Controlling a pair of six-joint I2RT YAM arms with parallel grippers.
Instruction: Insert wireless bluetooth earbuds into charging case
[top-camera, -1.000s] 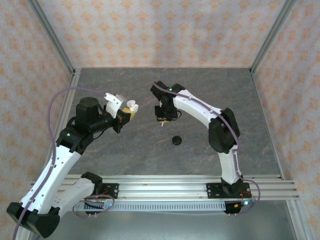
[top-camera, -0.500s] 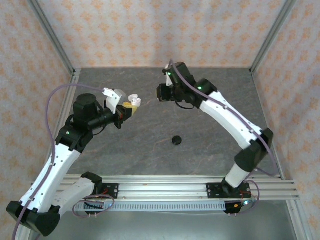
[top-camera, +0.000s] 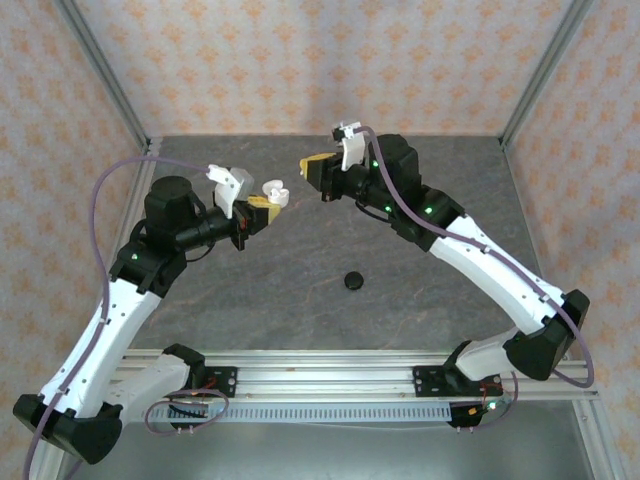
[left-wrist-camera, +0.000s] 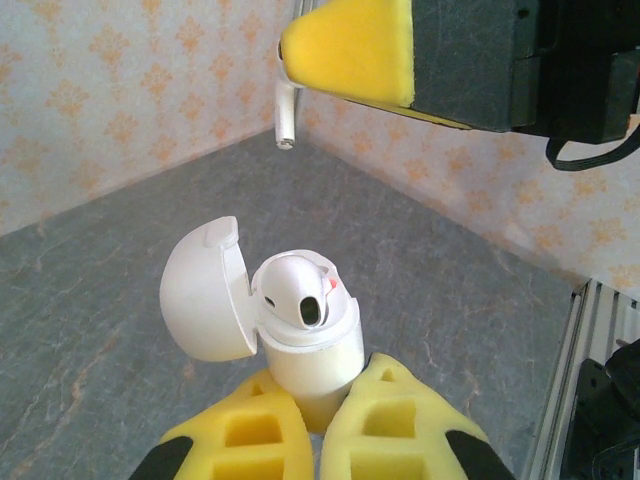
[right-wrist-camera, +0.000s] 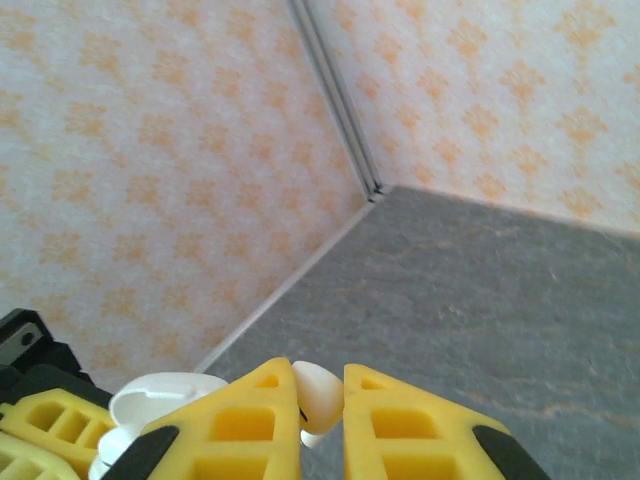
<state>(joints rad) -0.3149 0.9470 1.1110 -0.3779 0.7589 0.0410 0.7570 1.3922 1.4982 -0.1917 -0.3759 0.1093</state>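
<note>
Gripping the open-lidded case (left-wrist-camera: 310, 335), left fingers (left-wrist-camera: 395, 425) sit clear of right fingers (right-wrist-camera: 410, 425) pinching a white earbud (left-wrist-camera: 286, 112).

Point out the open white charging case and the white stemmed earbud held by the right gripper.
open white charging case (left-wrist-camera: 312, 355): left wrist view, on its body.
white stemmed earbud (left-wrist-camera: 286, 115): left wrist view, on its stem.

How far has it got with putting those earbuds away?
One white earbud already sits in the open white case, gripped by the left jaws. The right jaws hold a second white earbud close by, not yet in. A small black item lies untouched on the table.
</note>
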